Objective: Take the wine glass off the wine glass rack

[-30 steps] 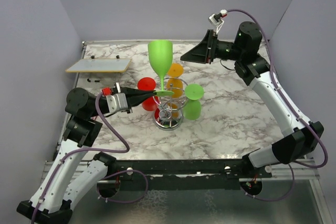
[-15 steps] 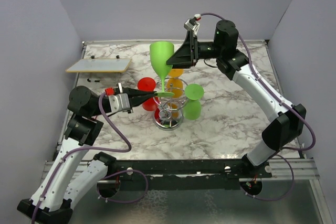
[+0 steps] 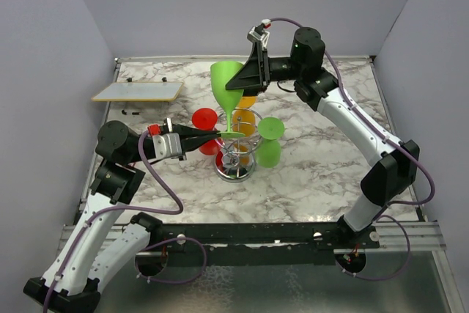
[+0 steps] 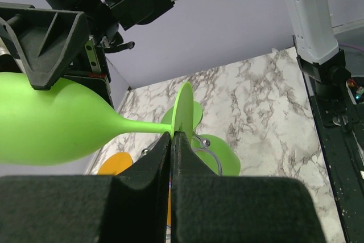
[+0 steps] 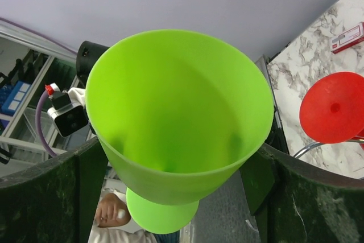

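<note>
Now left claw (image 4: 172,136) pinches green wine glass (image 4: 51,119) foot.

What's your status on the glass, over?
Left gripper shut on green glass foot. Right gripper open around its bowl. Glass upright over rack, clearance unclear. Other glasses crowd the rack.

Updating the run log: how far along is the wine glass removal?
Done: left gripper is shut on the foot of the green wine glass, held upright over the wine glass rack. In hand: right gripper straddles the bowl; contact unclear. Left: move it clear of the rack and set it down.
</note>
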Robot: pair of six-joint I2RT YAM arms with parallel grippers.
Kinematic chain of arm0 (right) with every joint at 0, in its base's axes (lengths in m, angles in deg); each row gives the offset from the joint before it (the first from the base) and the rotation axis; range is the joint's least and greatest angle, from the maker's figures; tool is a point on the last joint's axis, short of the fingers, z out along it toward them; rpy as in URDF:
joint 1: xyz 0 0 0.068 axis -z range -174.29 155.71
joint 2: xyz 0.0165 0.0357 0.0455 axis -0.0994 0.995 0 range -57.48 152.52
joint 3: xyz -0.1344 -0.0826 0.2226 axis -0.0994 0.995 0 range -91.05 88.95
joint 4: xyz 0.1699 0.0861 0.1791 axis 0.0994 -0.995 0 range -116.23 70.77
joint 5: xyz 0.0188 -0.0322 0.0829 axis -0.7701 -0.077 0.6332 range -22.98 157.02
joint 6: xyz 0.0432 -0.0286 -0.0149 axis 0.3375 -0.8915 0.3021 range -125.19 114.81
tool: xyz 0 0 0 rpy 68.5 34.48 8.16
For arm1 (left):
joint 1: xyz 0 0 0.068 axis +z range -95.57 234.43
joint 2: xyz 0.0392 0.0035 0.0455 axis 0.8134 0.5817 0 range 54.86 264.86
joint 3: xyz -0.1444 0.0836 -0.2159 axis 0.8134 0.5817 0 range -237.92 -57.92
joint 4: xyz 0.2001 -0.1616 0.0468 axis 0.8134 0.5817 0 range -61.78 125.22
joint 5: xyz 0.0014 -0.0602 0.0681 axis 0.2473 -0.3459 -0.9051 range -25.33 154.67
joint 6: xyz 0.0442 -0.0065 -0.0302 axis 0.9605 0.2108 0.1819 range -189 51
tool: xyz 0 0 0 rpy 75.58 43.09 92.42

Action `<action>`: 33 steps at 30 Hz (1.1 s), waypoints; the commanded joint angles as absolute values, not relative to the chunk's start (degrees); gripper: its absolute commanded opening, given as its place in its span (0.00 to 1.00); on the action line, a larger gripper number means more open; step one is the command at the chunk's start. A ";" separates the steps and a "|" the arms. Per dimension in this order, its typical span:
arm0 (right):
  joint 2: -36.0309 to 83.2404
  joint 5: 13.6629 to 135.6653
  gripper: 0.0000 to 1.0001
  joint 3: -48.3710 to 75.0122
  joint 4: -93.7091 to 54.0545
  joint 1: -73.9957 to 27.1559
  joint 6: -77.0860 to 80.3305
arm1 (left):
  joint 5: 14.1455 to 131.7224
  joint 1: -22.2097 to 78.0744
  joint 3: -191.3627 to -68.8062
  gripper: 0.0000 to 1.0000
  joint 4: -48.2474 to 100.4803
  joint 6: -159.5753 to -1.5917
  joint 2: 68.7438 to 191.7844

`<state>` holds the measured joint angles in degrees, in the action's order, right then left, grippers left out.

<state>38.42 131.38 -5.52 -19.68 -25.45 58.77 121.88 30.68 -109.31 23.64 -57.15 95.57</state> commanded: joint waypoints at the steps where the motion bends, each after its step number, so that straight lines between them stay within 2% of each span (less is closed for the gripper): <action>1: 39.30 133.16 0.88 -7.45 -17.59 -26.26 59.68 | 123.58 30.28 -109.08 0.00 23.20 -56.43 94.71; 9: 38.92 132.40 0.82 -6.91 -18.91 -26.29 58.26 | 122.71 30.32 -109.07 0.00 23.92 -55.84 94.18; 15: 37.74 131.27 0.73 -6.16 -18.40 -26.29 58.32 | 121.54 30.30 -109.18 0.00 24.20 -55.48 93.63; 24: 36.40 130.99 0.72 -5.59 -16.69 -26.29 59.39 | 118.09 30.31 -109.42 0.01 24.58 -55.09 92.28; 29: 35.08 129.56 0.71 -4.71 -16.44 -26.13 59.23 | 115.27 30.32 -109.21 0.41 24.64 -55.13 90.34; 33: 34.14 127.74 0.70 -4.47 -16.51 -25.36 58.85 | 113.66 30.34 -108.98 0.64 24.84 -55.99 88.92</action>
<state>36.85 130.40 -4.71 -18.70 -25.82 59.10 116.72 30.57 -109.20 25.32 -55.64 90.71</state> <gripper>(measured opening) 0.746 0.556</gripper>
